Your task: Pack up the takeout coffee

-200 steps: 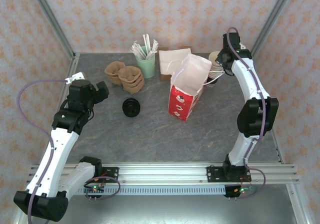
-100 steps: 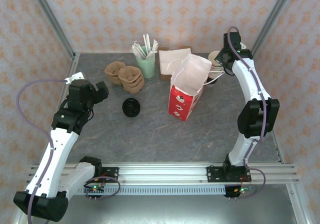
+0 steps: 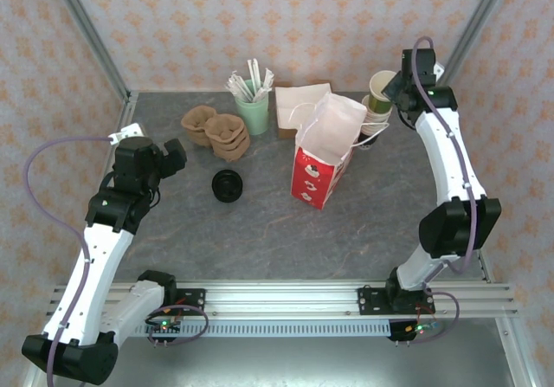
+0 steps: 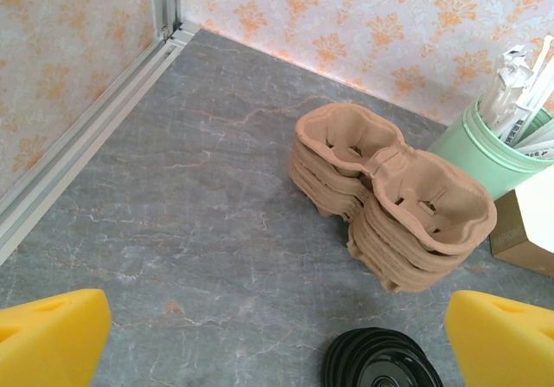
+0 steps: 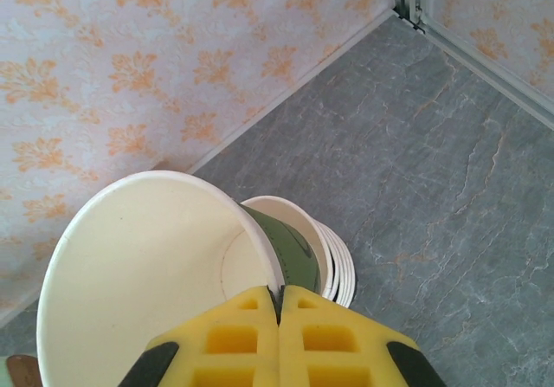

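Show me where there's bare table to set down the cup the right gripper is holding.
Widest bare patch: the grey table between the red paper bag and the near rail. Also free: right of the bag, and the left strip beside the stacked brown pulp carriers. Crowded: the back row, from carriers past the green straw tub to the stacked cream cups.

Top overhead from behind; wrists close, angled down; left shares cup carriers.
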Robot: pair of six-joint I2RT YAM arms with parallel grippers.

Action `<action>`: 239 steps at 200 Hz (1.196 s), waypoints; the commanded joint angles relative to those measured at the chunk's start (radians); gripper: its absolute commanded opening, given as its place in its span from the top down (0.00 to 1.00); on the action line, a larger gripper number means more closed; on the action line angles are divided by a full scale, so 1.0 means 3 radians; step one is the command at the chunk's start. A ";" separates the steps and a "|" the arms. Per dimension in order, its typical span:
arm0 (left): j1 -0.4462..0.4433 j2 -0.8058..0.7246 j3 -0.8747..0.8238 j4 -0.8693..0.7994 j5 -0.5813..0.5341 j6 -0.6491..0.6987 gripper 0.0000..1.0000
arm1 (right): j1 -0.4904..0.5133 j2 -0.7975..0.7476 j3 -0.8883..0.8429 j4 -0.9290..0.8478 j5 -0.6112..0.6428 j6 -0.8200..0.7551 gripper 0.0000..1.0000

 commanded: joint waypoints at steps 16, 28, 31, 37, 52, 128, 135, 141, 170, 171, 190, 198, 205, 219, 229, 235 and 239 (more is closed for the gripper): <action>-0.0024 -0.0061 0.0127 -0.0083 -0.0034 0.0011 0.00 | -0.0009 -0.0297 -0.0041 0.0008 0.0122 -0.0001 1.00; -0.0026 -0.0068 0.0126 -0.0086 -0.0021 0.0006 0.00 | -0.0010 -0.0400 -0.0082 0.0003 0.0138 0.0004 1.00; -0.0027 -0.0068 0.0128 -0.0088 -0.0019 0.0006 0.00 | -0.0009 -0.0426 -0.0091 -0.0001 0.0145 0.0012 1.00; -0.0025 -0.0076 0.0130 -0.0096 -0.0018 -0.0001 0.00 | -0.0010 -0.0484 -0.0109 -0.0015 0.0160 0.0021 1.00; -0.0023 -0.0088 0.0138 -0.0101 -0.0016 -0.0007 0.00 | -0.0009 -0.0644 -0.0154 -0.0065 0.0193 0.0039 1.00; -0.0026 -0.0136 0.0136 -0.0046 -0.0042 -0.0173 0.00 | -0.0010 -0.1711 -0.0770 -0.0567 0.0475 -0.0039 1.00; -0.0023 -0.0130 0.0118 -0.0037 -0.0022 -0.0202 0.00 | -0.0010 -0.1817 -0.0886 -0.0623 0.0477 -0.0015 1.00; -0.0026 -0.0125 0.0100 -0.0024 -0.0002 -0.0224 0.00 | -0.0007 -0.1917 -0.1013 -0.0636 0.0415 0.0009 1.00; -0.0029 -0.0119 -0.0038 0.0021 0.0079 -0.0305 0.00 | -0.0010 -0.2360 -0.1635 -0.0689 0.0121 0.0110 1.00; -0.0031 -0.0119 -0.0041 0.0022 0.0084 -0.0307 0.00 | -0.0010 -0.2374 -0.1657 -0.0687 0.0113 0.0107 1.00; -0.0051 -0.0082 -0.0107 0.0023 0.0100 -0.0305 0.00 | -0.0010 -0.2589 -0.2022 -0.0738 -0.0063 -0.0041 1.00; -0.0073 -0.0052 -0.0116 -0.0012 0.0075 -0.0289 0.00 | -0.0007 -0.2657 -0.2132 -0.0805 -0.0160 -0.0064 1.00; -0.0096 -0.0022 -0.0120 -0.0033 0.0071 -0.0274 0.00 | -0.0010 -0.2726 -0.2246 -0.0831 -0.0297 -0.0089 1.00; -0.0126 0.0015 -0.0168 -0.0021 0.0189 -0.0207 0.01 | -0.0005 -0.2908 -0.2524 -0.0811 -0.0600 -0.0074 1.00; -0.0143 0.0046 -0.0222 0.0002 0.0308 -0.0173 0.02 | 0.0005 -0.3042 -0.2724 -0.0765 -0.0800 -0.0068 1.00; -0.0152 0.0065 -0.0258 0.0021 0.0385 -0.0166 0.02 | 0.0022 -0.3118 -0.2820 -0.0757 -0.0869 -0.0052 1.00; -0.0163 0.0080 -0.0276 0.0034 0.0430 -0.0165 0.02 | 0.0041 -0.3168 -0.2883 -0.0755 -0.0904 -0.0036 1.00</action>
